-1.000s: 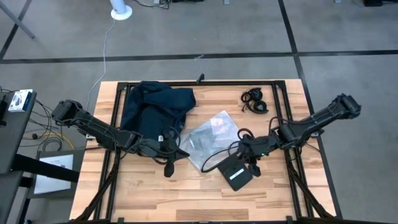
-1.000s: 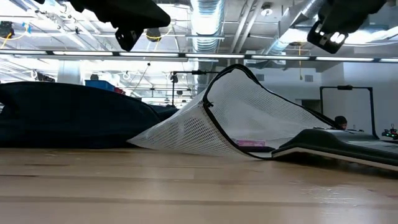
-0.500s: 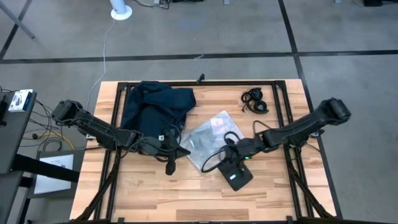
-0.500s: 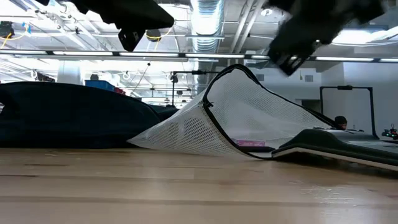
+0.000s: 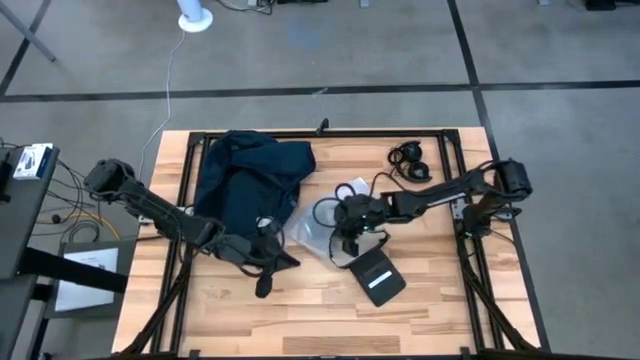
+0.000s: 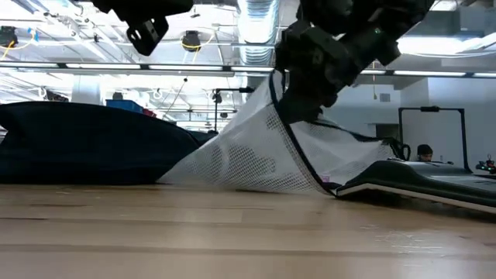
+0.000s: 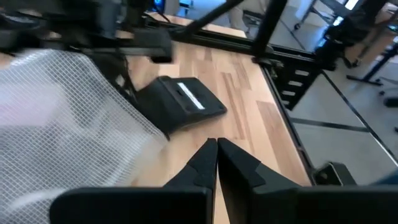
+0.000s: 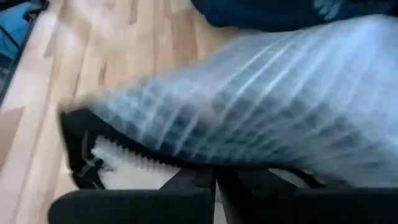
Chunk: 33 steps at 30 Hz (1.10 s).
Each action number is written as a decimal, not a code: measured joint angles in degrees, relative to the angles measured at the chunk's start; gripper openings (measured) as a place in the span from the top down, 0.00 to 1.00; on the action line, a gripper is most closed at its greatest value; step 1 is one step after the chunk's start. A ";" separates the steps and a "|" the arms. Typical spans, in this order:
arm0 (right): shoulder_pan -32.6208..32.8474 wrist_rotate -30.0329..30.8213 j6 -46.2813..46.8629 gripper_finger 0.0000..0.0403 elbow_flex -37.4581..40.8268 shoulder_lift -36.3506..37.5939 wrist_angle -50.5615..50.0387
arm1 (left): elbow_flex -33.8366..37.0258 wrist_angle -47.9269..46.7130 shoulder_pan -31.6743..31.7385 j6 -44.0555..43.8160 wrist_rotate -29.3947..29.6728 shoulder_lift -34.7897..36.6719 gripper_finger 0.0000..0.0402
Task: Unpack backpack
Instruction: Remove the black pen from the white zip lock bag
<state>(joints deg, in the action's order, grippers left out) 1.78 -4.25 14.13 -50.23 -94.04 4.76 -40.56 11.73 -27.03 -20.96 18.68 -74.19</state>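
Observation:
The dark navy backpack [image 5: 245,180] lies flat at the table's far left and shows as a low dark mound [image 6: 85,143] in the low view. A white mesh bag [image 5: 308,226] with a black zip edge lies beside it, one edge raised [image 6: 275,116]. A flat black pouch [image 5: 378,277] with a white label lies nearer the front edge. My right gripper [image 5: 340,242] is shut at the mesh bag's raised edge. My left gripper [image 5: 262,287] hangs shut over bare wood just in front of the backpack, touching nothing [image 7: 216,149]. My right gripper [image 6: 298,105] comes slanting down from the table's right, with its shut fingers [image 8: 193,183] against the mesh bag's raised black zip edge [image 8: 137,155]. The edge leans over under it. Whether any mesh is caught between the fingers cannot be told.
A coil of black cable or earphones [image 5: 410,162] lies at the far right. Black frame rails [image 5: 455,200] run along the table's sides. Bare wood [image 5: 300,315] stretches along the near edge.
My right gripper has swung from above the black pouch toward the table's left and down onto the mesh bag. The bag's arched edge has been pushed over and its peak still stands tall. My left gripper has drawn back slightly toward the near edge.

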 joint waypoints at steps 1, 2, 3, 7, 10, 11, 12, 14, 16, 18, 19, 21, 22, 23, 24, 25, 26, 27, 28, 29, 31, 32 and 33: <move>-0.25 0.01 -0.71 1.00 -0.22 0.86 -0.23 | 0.00 -0.33 -0.32 -0.39 0.06 0.00 1.00; -0.64 0.02 -1.17 1.00 -0.54 1.74 0.22 | 0.00 -0.55 -0.50 -0.67 0.42 0.00 1.00; -1.08 0.02 -1.73 1.00 -0.71 2.58 0.53 | 0.02 -0.91 -0.58 -0.79 1.03 0.00 1.00; -2.79 0.51 -3.08 1.00 -0.65 4.82 -3.14 | -0.02 -1.33 -1.30 -1.04 3.54 0.00 1.00; -4.02 3.44 -3.59 1.00 -0.52 6.70 -7.76 | -0.01 -2.42 -1.34 -1.10 4.63 0.00 1.00; -4.31 4.34 -3.66 1.00 -0.54 7.45 -9.24 | 0.00 -2.58 -1.33 -1.10 4.76 0.00 1.00; -4.33 5.33 -3.70 1.00 -0.54 8.10 -10.56 | -0.02 -2.74 -1.31 -1.17 4.82 0.00 1.00; -4.29 7.12 -3.70 1.00 -0.54 9.63 -12.77 | -0.02 -3.55 -1.14 -1.35 4.96 0.00 1.00; -3.56 7.59 -3.67 1.00 -0.52 11.85 -14.57 | -0.02 -4.20 -0.98 -1.71 4.93 0.00 1.00; -1.88 7.90 -3.39 1.00 -0.56 14.32 -15.63 | -0.02 -5.35 -0.98 -3.19 4.93 0.00 1.00; -0.75 7.88 -2.96 1.00 -0.56 15.47 -16.69 | -0.02 -6.07 -0.98 -4.02 4.89 0.00 1.00; 1.53 7.34 -1.42 1.00 -0.56 17.16 -18.41 | 0.45 -6.80 -0.96 -5.88 4.85 0.00 1.00; 2.74 7.17 -0.25 1.00 -0.56 17.86 -19.44 | 0.90 -6.80 -0.97 -6.65 4.85 0.00 1.00; 4.17 7.09 1.16 1.00 -0.56 18.41 -20.99 | 1.39 -6.57 -0.98 -7.37 4.82 -0.01 1.00; 5.53 6.74 3.01 1.00 -0.56 18.60 -22.39 | 1.71 -6.50 -0.96 -8.21 4.74 -0.07 1.00; 6.87 5.99 4.64 1.00 -0.56 18.55 -23.57 | 1.84 -6.46 -0.95 -8.89 4.75 -0.07 1.00; 8.17 5.33 6.07 0.99 -0.56 18.26 -25.20 | 1.86 -6.42 -0.76 -9.15 4.89 -0.07 1.00; 9.44 4.52 7.60 0.99 -0.56 17.78 -26.99 | 1.88 -6.26 -0.55 -9.12 5.14 -0.07 1.00; 10.65 3.72 9.12 0.97 -0.56 17.17 -28.29 | 1.86 -6.14 -0.26 -8.96 5.33 -0.07 1.00; 11.95 3.20 10.31 0.95 -0.56 16.49 -29.04 | 1.88 -6.08 0.11 -8.86 5.50 -0.07 1.00; 14.26 3.05 11.35 0.90 -0.56 14.58 -29.43 | 1.88 -5.60 1.16 -8.84 5.65 -0.07 1.00; 15.17 3.16 11.36 0.87 -0.56 13.40 -28.84 | 1.88 -5.48 1.83 -8.82 5.67 -0.07 1.00; 15.99 3.59 11.36 0.84 -0.56 12.01 -27.97 | 1.88 -5.53 2.46 -8.81 5.68 -0.07 1.00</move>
<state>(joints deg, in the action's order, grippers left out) 17.78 -0.66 25.50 -50.78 -82.03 -23.21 -38.68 6.20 -24.57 -29.77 24.36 -74.26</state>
